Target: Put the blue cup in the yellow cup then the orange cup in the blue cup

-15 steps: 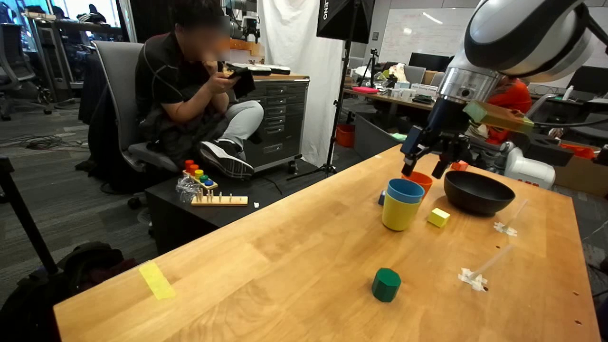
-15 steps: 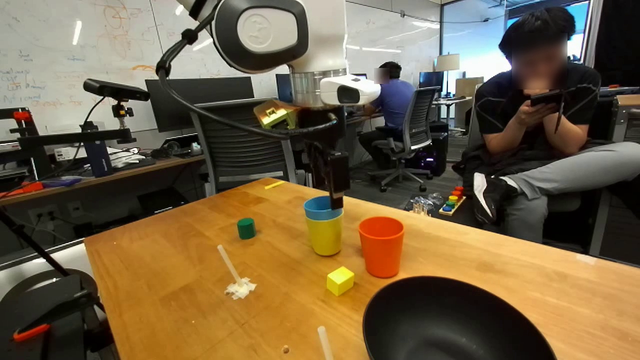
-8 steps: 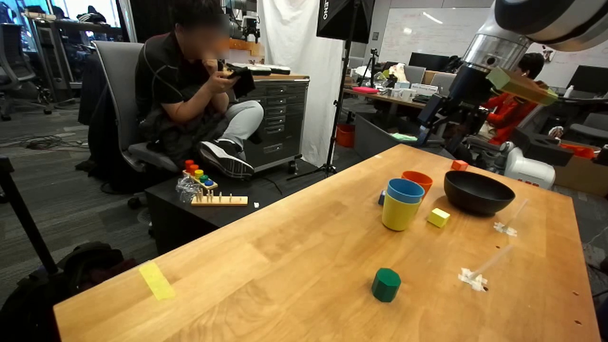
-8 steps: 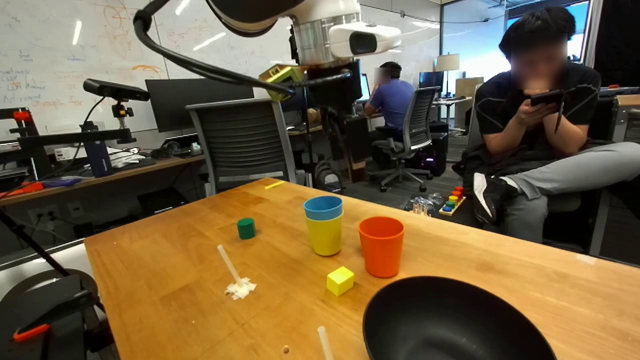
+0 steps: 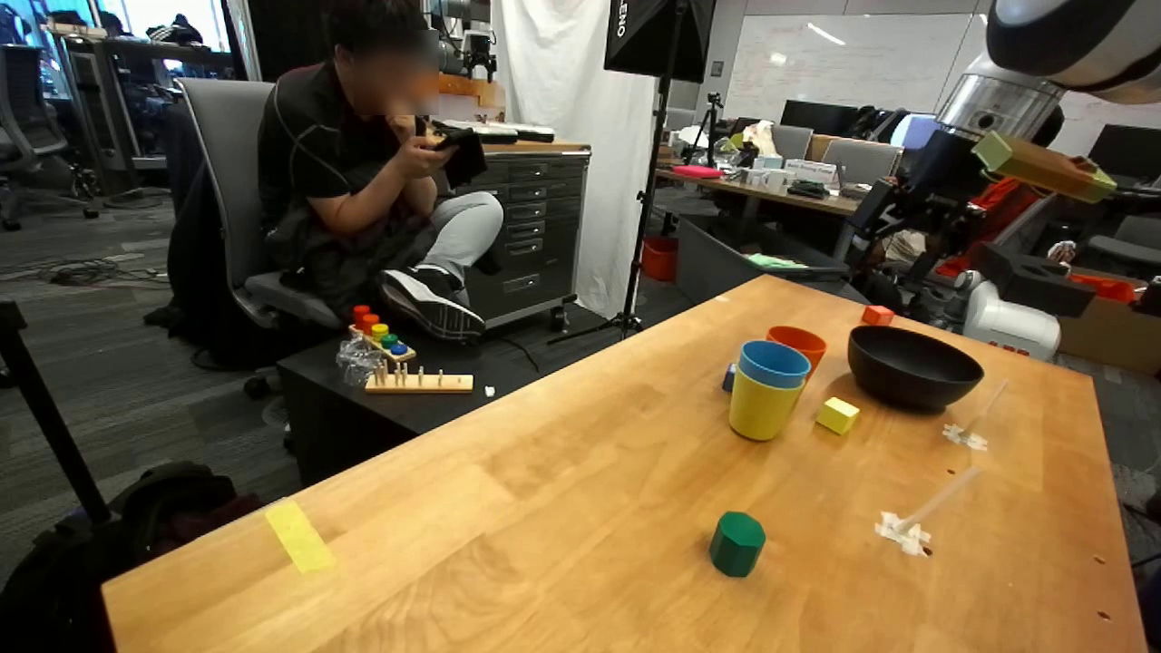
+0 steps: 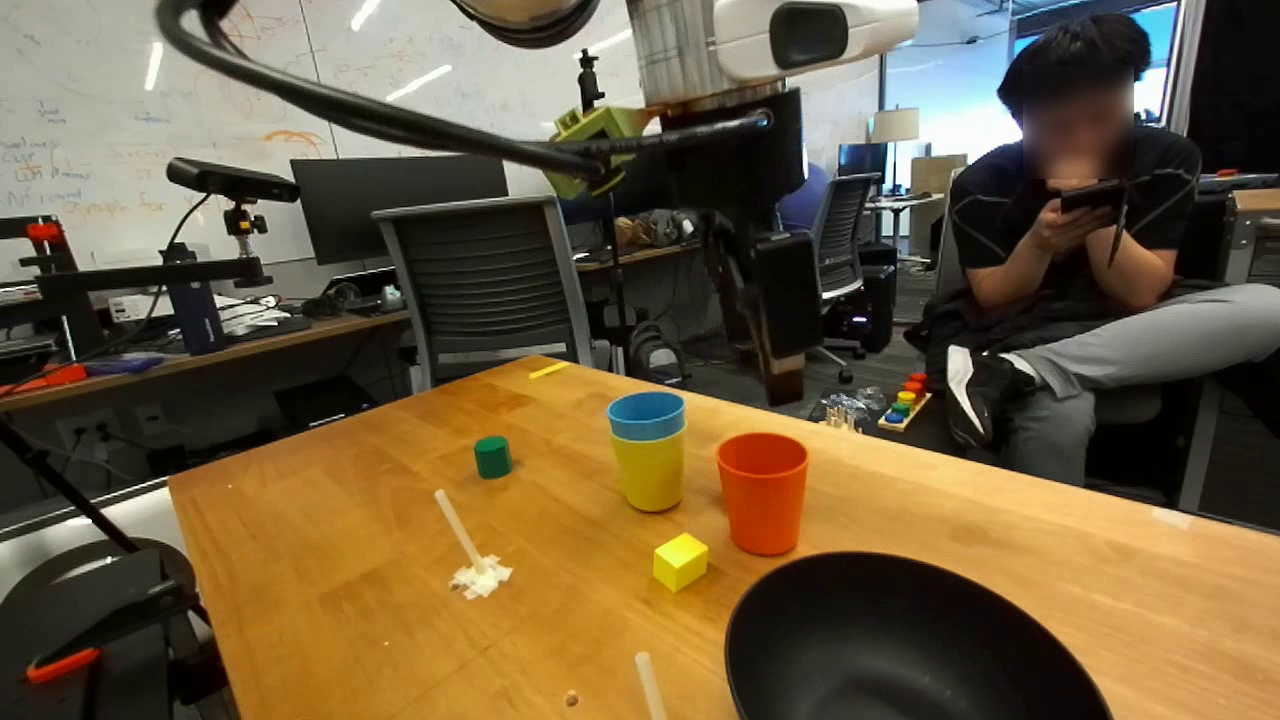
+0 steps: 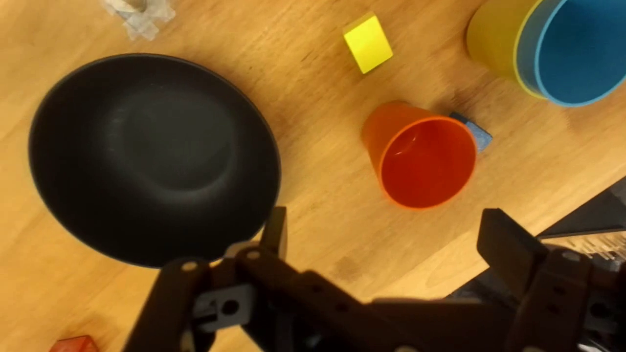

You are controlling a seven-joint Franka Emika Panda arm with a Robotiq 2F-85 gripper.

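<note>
The blue cup point(image 6: 648, 415) sits inside the yellow cup point(image 6: 652, 470), its rim and upper wall showing above. Both stand upright on the table, and show in an exterior view point(image 5: 774, 365) and at the top right of the wrist view point(image 7: 582, 49). The orange cup point(image 6: 763, 500) stands upright and empty beside them; in an exterior view point(image 5: 800, 343) it is partly hidden behind them. My gripper point(image 7: 385, 215) is open and empty, raised above the table. In the wrist view the orange cup point(image 7: 428, 164) lies just beyond the gap between the fingertips, untouched.
A wide black bowl point(image 6: 900, 640) stands near the orange cup. A yellow block point(image 6: 681, 562), a green block point(image 6: 493, 457), a small blue block point(image 7: 477, 134) and a red block point(image 5: 877, 315) lie about. Taped straws point(image 6: 460, 530) stick up. A person sits past the table edge.
My gripper has risen from the stacked blue and yellow cups and moved back towards the orange cup and bowl side. The cups have not moved.
</note>
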